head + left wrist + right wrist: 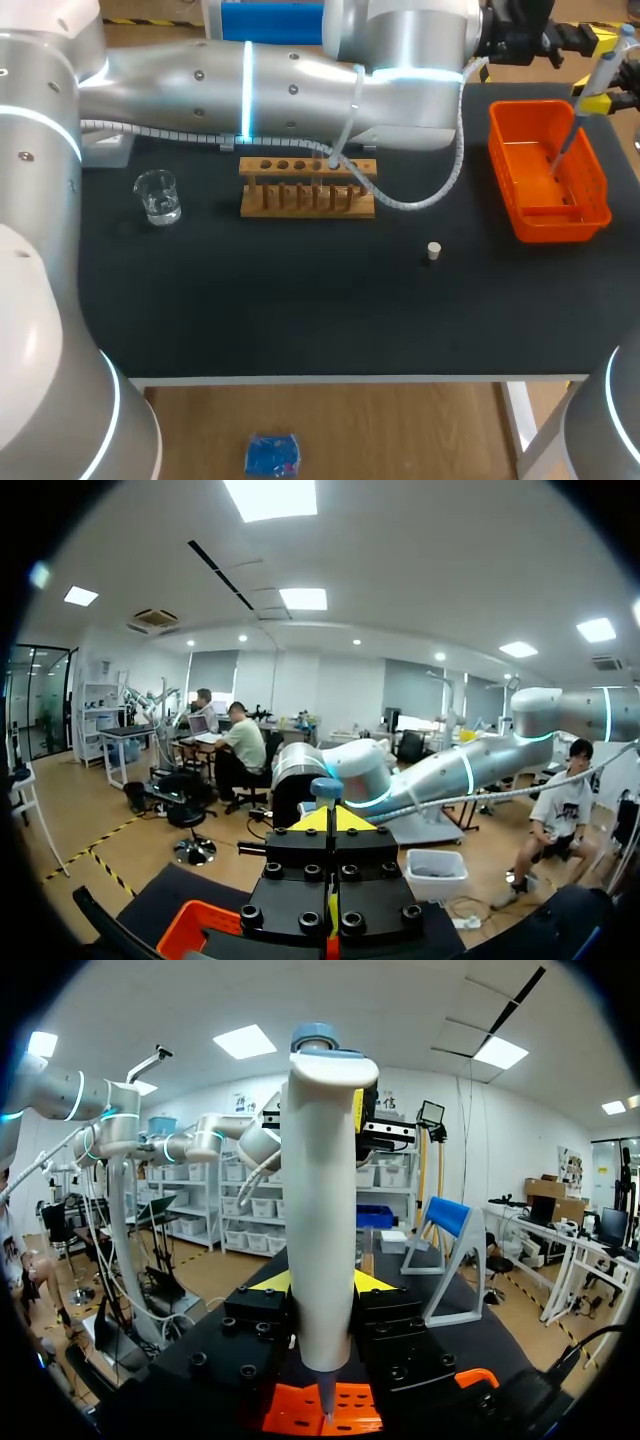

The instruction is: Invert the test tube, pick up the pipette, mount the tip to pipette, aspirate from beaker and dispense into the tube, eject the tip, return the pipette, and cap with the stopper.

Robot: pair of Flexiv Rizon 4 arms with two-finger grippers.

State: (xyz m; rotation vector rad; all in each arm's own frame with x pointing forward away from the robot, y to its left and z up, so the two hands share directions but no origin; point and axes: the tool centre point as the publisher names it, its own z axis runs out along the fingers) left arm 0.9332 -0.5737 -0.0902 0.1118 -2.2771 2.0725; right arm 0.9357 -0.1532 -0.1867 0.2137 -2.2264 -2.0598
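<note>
Pipette [318, 1210] hangs upright over the orange basket [560, 228] at the table's [300, 310] far right corner, right jaws clamped on its body (left jaws close by, grip impossible to judge).

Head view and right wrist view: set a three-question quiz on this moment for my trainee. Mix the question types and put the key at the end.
1. Fill in: the beaker stands on the robot's ___ side of the wooden rack.
2. True or false: the stopper lies inside the orange basket.
3. Pick one: the pipette, gripped in the right hand, points its lower end down over A) the beaker, B) the orange basket, C) the wooden rack.

Key
1. left
2. False: it sits on the black mat, between rack and basket, apart from both.
3. B
</note>
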